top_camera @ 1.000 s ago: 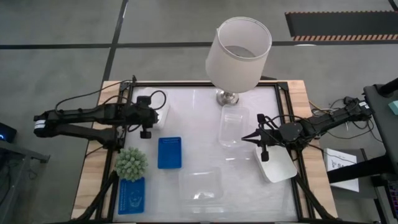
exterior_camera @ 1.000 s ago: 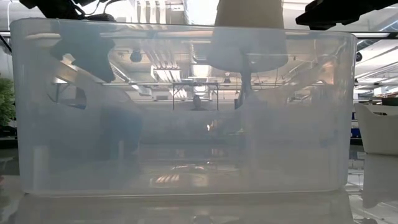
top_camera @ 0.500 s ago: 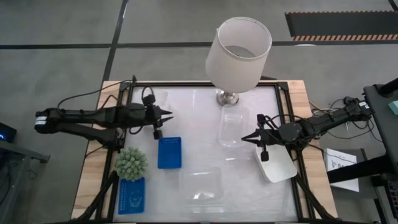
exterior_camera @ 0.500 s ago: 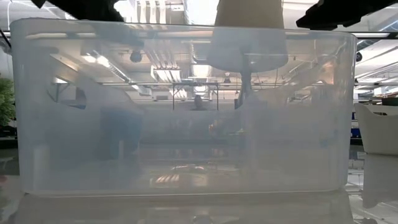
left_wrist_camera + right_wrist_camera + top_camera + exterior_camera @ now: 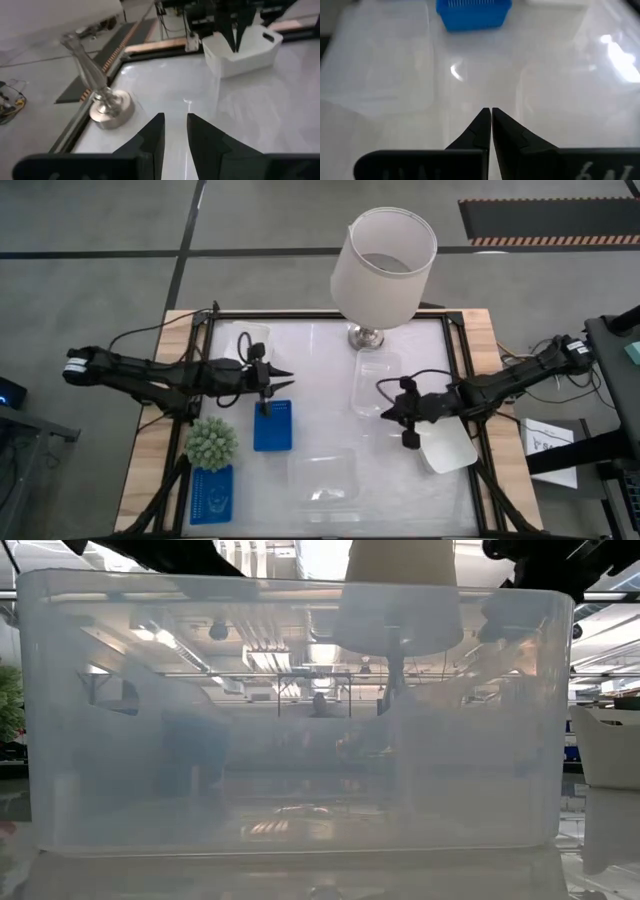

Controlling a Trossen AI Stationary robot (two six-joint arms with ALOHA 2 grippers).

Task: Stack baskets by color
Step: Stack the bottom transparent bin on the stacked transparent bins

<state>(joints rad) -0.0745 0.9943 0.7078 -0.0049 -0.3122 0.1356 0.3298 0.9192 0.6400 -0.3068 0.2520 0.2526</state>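
Observation:
Baskets lie scattered on the white table. A blue basket point(image 5: 272, 425) is left of centre, and a second blue basket point(image 5: 211, 495) sits under the green plant point(image 5: 211, 442). Two clear baskets lie at centre point(image 5: 375, 383) and at the near edge point(image 5: 322, 477). A white basket point(image 5: 447, 448) is at the right and a pale one point(image 5: 252, 338) at the far left. My left gripper point(image 5: 288, 375) hovers just beyond the blue basket, pointing right, slightly open and empty point(image 5: 175, 120). My right gripper point(image 5: 385, 414) points left beside the white basket, shut and empty point(image 5: 488, 111).
A lamp with a large white shade point(image 5: 385, 265) stands at the far edge on a metal foot point(image 5: 107, 105). In the low view the near clear basket point(image 5: 300, 720) fills the picture. A black frame rail point(image 5: 455, 370) borders the table.
My left gripper has moved from above the pale far-left basket toward the table's centre and tipped up from pointing down to nearly level. My right gripper has stayed beside the white basket, sunk a little and rolled. No basket has moved.

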